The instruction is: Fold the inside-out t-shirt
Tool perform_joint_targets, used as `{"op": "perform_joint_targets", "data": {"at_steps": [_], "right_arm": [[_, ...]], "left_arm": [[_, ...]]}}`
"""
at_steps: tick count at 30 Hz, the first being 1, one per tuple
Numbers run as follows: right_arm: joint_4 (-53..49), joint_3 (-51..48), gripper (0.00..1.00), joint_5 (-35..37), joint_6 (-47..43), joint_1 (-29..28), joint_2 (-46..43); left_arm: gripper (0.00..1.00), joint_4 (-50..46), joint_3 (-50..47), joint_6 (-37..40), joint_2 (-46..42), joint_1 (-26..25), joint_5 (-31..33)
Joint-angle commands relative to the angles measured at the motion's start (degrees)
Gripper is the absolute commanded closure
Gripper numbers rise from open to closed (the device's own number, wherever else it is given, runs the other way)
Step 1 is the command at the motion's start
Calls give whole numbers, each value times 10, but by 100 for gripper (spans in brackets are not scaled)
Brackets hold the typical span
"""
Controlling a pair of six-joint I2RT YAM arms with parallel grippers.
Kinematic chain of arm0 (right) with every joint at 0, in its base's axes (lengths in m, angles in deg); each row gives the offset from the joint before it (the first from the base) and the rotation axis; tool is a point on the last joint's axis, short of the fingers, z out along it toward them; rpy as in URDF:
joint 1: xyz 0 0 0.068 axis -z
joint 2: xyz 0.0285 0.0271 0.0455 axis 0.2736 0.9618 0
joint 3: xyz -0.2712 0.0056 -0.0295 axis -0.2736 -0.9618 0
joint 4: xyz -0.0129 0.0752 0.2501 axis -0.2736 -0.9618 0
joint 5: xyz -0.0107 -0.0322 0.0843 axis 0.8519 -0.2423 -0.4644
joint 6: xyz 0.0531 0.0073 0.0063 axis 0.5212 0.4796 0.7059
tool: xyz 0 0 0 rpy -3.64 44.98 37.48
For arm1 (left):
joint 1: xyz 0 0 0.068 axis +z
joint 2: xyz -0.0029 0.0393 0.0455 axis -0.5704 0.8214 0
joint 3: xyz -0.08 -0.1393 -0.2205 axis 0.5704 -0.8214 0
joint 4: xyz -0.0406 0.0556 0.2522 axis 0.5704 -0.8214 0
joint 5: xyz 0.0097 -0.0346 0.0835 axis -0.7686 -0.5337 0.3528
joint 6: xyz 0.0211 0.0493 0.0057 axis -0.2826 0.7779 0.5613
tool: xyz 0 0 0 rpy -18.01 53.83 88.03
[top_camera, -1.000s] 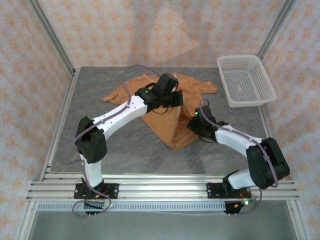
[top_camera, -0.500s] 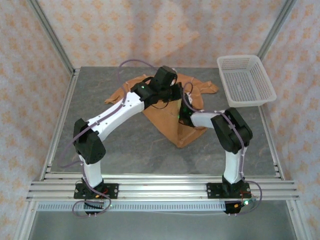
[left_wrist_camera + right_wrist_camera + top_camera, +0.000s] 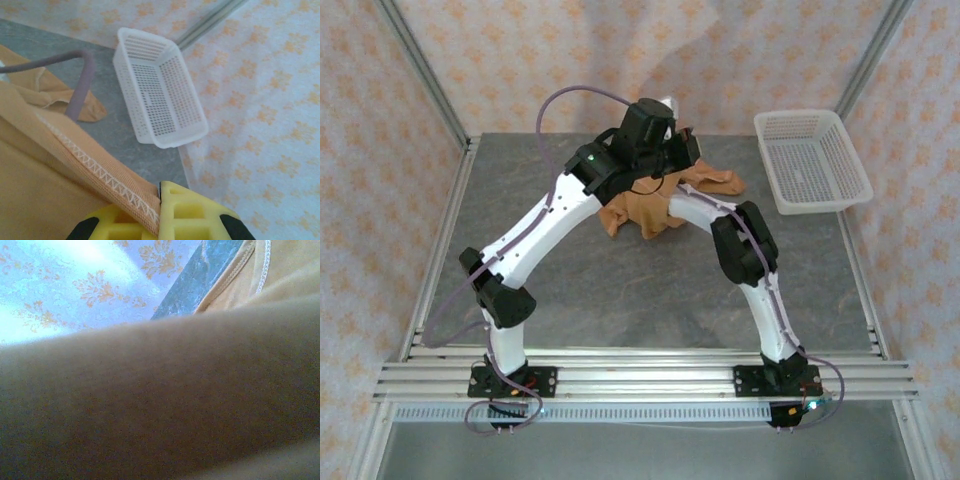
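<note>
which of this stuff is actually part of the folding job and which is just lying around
Job: t-shirt; left claw shut on its hem.
Lying about: white mesh basket, empty, off to the right.

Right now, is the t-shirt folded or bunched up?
Bunched up, not folded: the t-shirt hangs in loose folds, its stitched hem pinched by the left gripper.

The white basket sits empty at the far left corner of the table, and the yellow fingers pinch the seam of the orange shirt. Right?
Not the left: the top external view shows the white basket empty at the far right corner of the table. The yellow fingers do pinch the seam of the orange shirt.
</note>
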Motion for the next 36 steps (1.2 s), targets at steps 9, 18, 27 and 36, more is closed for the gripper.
{"op": "perform_joint_targets", "data": {"at_steps": [9,18,27,36], "right_arm": [[-234,57,73,-70,13,11,114],[-234,-76,100,-84,-183,31,-114],[-278,-225,100,-93,-322,71,-431],[-278,-139,100,-191,-308,106,-575]], "left_arm": [[100,90,-140,-15,-139,41,-90],[100,50,-148,24,-111,163,-84],[100,-8,-157,73,-16,312,-86],[100,122,-379,24,-3,328,-120]]}}
